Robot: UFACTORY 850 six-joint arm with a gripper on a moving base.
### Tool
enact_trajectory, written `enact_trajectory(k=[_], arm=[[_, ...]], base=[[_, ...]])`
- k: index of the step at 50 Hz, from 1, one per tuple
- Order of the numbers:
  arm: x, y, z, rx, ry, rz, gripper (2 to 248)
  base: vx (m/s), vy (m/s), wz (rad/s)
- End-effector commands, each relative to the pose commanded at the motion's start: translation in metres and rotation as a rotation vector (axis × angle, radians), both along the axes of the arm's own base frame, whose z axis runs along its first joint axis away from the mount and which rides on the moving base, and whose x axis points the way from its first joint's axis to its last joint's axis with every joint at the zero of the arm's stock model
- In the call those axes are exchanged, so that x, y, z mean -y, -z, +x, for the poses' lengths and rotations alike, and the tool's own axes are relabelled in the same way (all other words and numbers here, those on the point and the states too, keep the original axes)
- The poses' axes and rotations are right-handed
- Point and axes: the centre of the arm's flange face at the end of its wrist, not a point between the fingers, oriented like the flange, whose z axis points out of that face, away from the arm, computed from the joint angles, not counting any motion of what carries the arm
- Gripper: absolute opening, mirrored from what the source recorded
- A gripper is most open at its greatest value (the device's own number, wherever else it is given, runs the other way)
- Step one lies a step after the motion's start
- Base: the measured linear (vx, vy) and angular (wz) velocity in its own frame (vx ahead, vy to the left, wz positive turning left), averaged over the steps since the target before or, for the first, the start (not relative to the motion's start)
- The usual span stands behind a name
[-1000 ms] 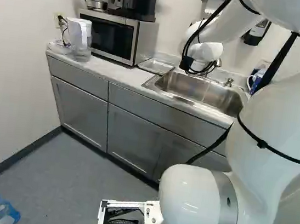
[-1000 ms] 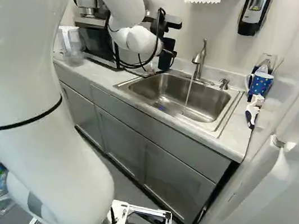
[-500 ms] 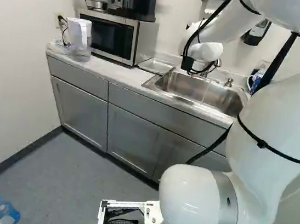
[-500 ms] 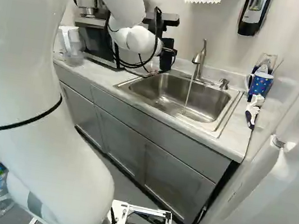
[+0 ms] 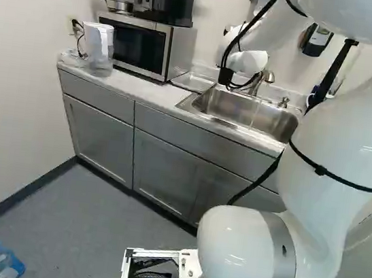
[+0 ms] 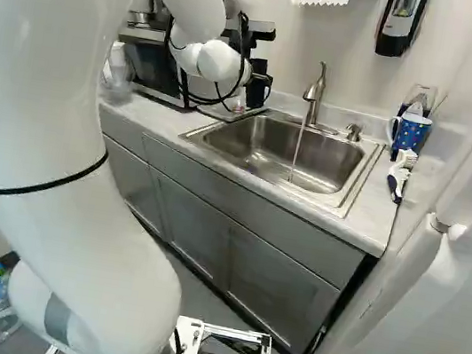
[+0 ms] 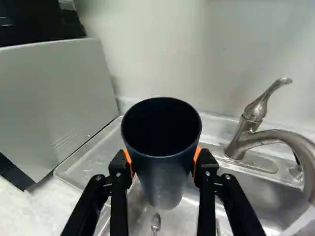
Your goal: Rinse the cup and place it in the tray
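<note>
My gripper (image 6: pixel 262 80) hugs the dark cup (image 7: pixel 165 174) between both orange pads (image 7: pixel 129 161).
The cup's round mouth points up, and its long way runs about up and down, near the tray (image 7: pixel 93 155) and the sink (image 6: pixel 328 160).

Orange pads (image 7: pixel 197 156) hold the cup (image 7: pixel 165 179) from both sides, the tap (image 7: pixel 240 142) at three o'clock from it, water (image 7: pixel 299 222) at four, tray (image 7: pixel 88 160) at nine and microwave (image 7: pixel 56 101) at ten.

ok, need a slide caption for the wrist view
Gripper holding the dark cup between orange pads; tray, sink and running faucet in the background.
</note>
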Motion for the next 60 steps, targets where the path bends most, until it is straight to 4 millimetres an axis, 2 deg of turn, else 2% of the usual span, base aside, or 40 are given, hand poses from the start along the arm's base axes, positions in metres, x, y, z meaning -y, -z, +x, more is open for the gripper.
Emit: enact_trajectory(k=[22,40,60], arm=[[-0.031,0.003,0.029,-0.001,-0.059,0.000,126],[-0.054,0.024,0.058,-0.028,-0.100,0.002,126],[-0.069,0.050,0.099,-0.052,-0.124,0.002,126]], base=[[0.000,0.000,0.000],[0.000,0.000,0.000],[0.000,0.000,0.000]])
